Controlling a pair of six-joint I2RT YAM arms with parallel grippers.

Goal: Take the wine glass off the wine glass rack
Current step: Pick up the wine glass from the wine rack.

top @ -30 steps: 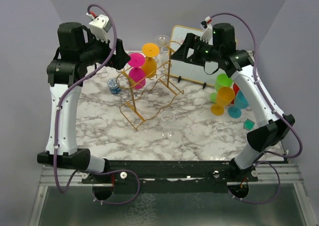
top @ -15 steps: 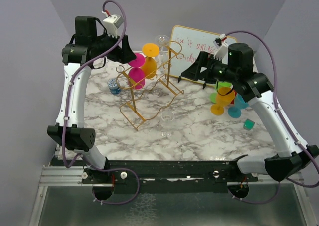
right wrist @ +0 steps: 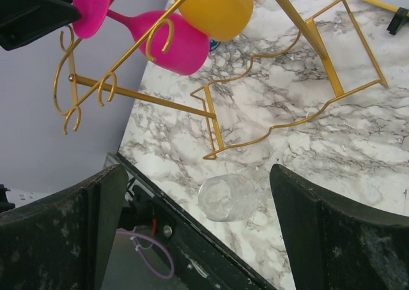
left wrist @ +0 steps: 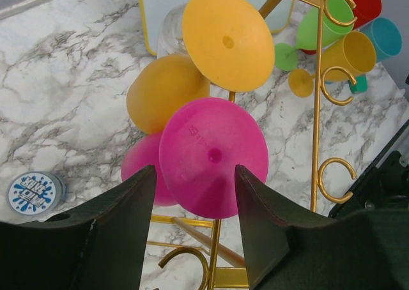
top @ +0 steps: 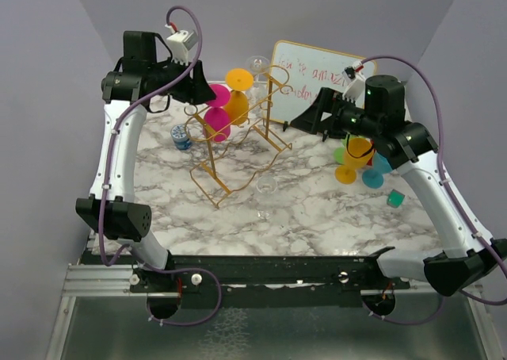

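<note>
Two dark fingers (left wrist: 121,232) of the left gripper (left wrist: 195,175) stand part-way apart, one on each side of the round foot of the pink wine glass (left wrist: 214,156). Whether the pads touch it I cannot tell. That glass is opaque magenta plastic, with a flat disc foot, a thin stem and a rounded bowl. It hangs on the wine glass rack (top: 238,150) by its foot, bowl down and tilted, at the rack's upper left end.

Just behind it on the same rail hangs an orange wine glass (left wrist: 227,41) of the same shape. A clear glass (top: 256,63) sits at the rack's far top end. The rack itself is thin gold wire with curled hooks and wavy base rails.

On the rack's right, the right gripper (right wrist: 198,194) hovers above the surface with its jaws spread wide, holding nothing. Below it, near the rack's front foot, a clear wine glass (right wrist: 223,197) stands upright.

Left of the rack sits a small round blue-and-white tin (left wrist: 30,193). Behind the rack stands a gold-framed whiteboard (top: 313,74) with red writing. Well to the right of the rack are a cluster of coloured plastic glasses (top: 356,150) and a small teal cube (top: 395,198).

Everything rests on a white marble-patterned table (top: 317,217), closed in by plain grey-violet walls (top: 261,11).
</note>
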